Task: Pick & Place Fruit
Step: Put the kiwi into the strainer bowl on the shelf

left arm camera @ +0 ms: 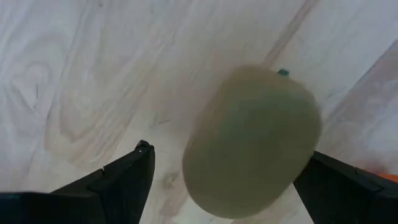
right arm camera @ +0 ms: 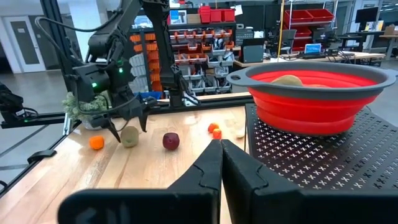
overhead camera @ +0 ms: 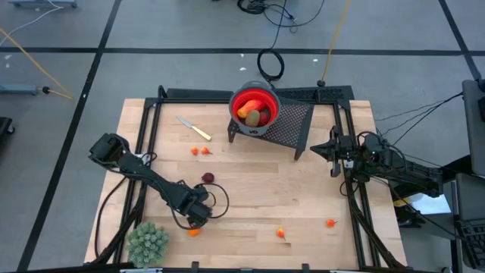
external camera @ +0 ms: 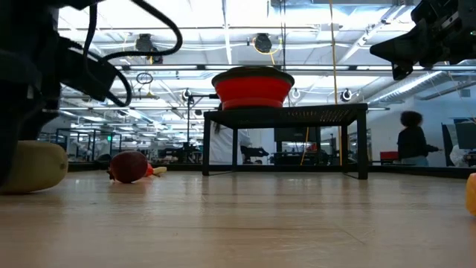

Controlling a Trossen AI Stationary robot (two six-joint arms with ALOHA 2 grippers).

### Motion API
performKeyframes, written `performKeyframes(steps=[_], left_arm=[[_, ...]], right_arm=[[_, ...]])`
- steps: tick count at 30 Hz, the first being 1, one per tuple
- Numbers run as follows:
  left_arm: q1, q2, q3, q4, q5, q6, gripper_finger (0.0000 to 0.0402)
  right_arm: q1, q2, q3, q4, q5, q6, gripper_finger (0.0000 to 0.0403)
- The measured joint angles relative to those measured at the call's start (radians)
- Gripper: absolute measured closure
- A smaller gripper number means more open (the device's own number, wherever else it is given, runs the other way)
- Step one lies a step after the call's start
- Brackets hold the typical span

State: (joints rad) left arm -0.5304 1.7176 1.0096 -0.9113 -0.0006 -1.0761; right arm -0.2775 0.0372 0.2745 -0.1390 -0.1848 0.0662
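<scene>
1. Surface [overhead camera: 303, 205]: pale wood; black mesh stand [overhead camera: 292, 125] at 12 o'clock carries the red bowl [overhead camera: 255, 106]. High view shows a kiwi and an orange piece inside; low view shows only the bowl's outer wall.
2. Green spiky plant ball [overhead camera: 148, 243] at 7 o'clock, plain in high view.
3. Left hand [overhead camera: 198, 214] low at 7 o'clock, fingers spread wide either side of a kiwi [left arm camera: 252, 140] lying on the surface, not closed on it. The left and right wrist views show the gap; high view hides the kiwi.
4. Right hand [right arm camera: 221, 147] at 3 o'clock, raised, fingers pressed together, empty.
5. Dark red fruit [overhead camera: 208, 178] near centre.
6. Knife [overhead camera: 194, 127] at 11 o'clock.
7. Tiny orange pieces [overhead camera: 200, 151] near centre, more at 5 o'clock.
</scene>
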Motion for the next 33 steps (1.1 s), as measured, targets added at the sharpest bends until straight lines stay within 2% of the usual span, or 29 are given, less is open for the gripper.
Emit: performKeyframes(steps=[7,15,18,28,33], left_arm=[[0.0,0.0,-0.048,0.118,0.0,0.034,0.0046],[0.006,-0.002,-0.053,0.133,-0.026,0.102,0.0049],[0.006,-0.002,-0.054,0.133,-0.027,0.129,0.0073],[0.009,-0.002,-0.054,0.147,-0.04,0.131,0.0202],[0.01,-0.002,-0.054,0.156,-0.05,0.13,0.0208]], right_arm=[[0.0,0.0,0.0,0.0,0.0,0.001,0.0403],[0.0,0.0,0.0,0.0,0.002,0.001,0.0403],[0.0,0.0,0.0,0.0,0.004,0.001,0.0403],[0.0,0.0,0.0,0.0,0.005,0.009,0.0403],[0.0,0.0,0.0,0.0,0.005,0.009,0.0403]])
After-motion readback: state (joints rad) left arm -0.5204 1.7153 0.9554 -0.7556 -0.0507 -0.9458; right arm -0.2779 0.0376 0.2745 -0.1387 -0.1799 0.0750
